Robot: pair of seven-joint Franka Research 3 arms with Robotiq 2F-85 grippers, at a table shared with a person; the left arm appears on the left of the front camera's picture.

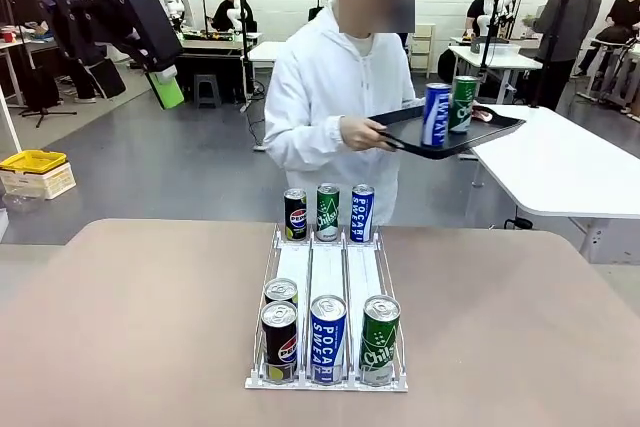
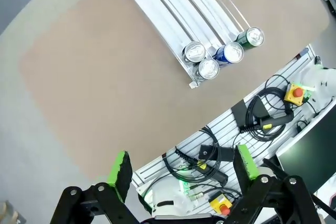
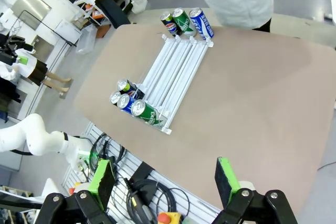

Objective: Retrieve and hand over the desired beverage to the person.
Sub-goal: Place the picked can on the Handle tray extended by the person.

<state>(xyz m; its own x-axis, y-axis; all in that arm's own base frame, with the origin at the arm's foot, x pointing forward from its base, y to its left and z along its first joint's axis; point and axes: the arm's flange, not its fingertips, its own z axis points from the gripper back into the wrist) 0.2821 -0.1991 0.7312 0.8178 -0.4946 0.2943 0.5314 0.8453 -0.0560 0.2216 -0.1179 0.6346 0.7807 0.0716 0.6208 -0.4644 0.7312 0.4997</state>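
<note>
So the person point(image 1: 335, 97) in the white hoodie is standing at the far edge of the counter point(image 1: 130, 327), holding a dark tray point(image 1: 455, 137) with a blue can point(image 1: 436, 114) and a green can point(image 1: 463, 103) on it. A clear rack point(image 1: 327, 292) sits mid-counter, with three cans at its far end and four at the near end. Left gripper point(image 2: 182, 171) and right gripper point(image 3: 164, 178) both hang wide open over the near edge, holding nothing.
</note>
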